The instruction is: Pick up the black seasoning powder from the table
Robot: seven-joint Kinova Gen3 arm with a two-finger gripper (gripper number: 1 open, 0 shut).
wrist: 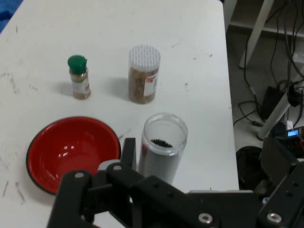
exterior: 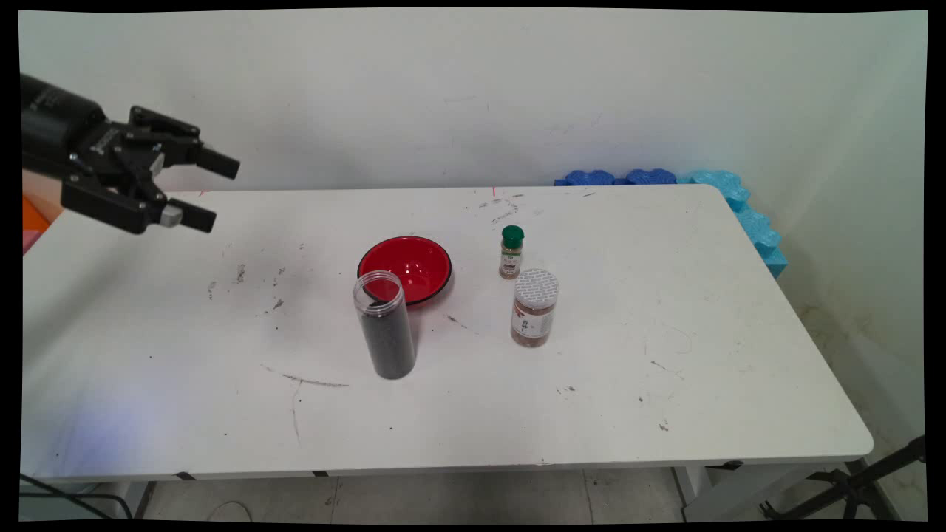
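Note:
My black gripper hangs open and empty, high over the table's far left, well away from everything on it. Nearest to it are a red bowl and a lidless clear jar of dark grains standing just in front of the bowl. Right of the bowl stand a small green-capped spice bottle and a white-lidded jar of brown spice. The hand view looks down on the bowl, the clear jar, the green-capped bottle and the white-lidded jar, with one finger beside the clear jar.
The white table carries scuff marks. Blue foam pieces lie along its far right corner against the wall. A black tripod leg stands on the floor at the lower right, and cables lie on the floor beyond the table's edge.

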